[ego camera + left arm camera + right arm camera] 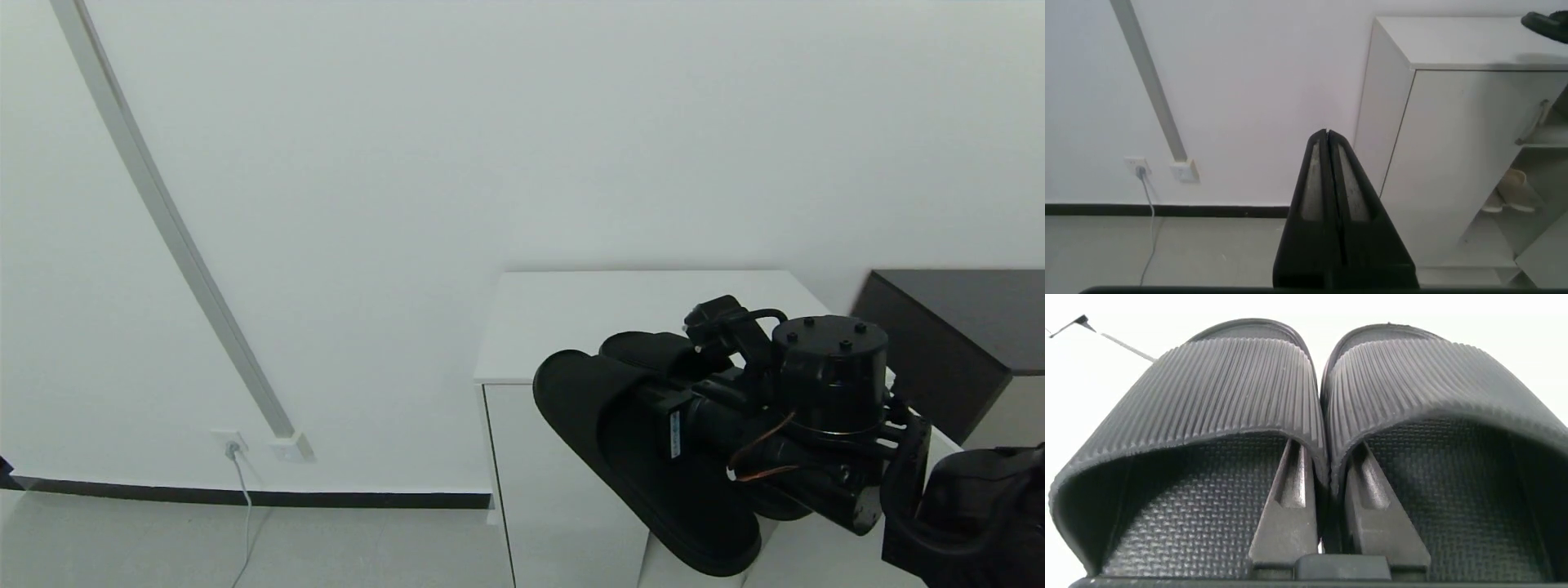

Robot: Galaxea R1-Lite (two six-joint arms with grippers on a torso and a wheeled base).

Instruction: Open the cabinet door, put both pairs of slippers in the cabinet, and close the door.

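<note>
The black slippers [645, 457] are gripped as a pair by the right fingers [1290, 506]. One finger reaches into each slipper under its ribbed strap, and the two fingers pinch the neighbouring inner strap edges together between them. The straps arch over the fingertips and the textured footbeds lie beneath them. The fingers are clenched on the pair.

In the head view the right arm comes in from the lower right with its wrist about level with the top of the white cabinet [571, 327]. The slippers hang in the air beyond the fingers, in front of the cabinet's front. They are side by side and tilted, with the rounded ends up toward the cabinet's top edge and the other ends lower.

The left fingers [1319, 188] are pressed flat against each other with nothing between them. They point at the white wall beside the cabinet [1454, 122]. Past them, inside the cabinet's open part, a pale pair of slippers [1515, 188] sits on a shelf.

A dark cabinet [963, 327] stands just beside the white one, and a wall socket [233, 445] with a cable sits low on the wall.
</note>
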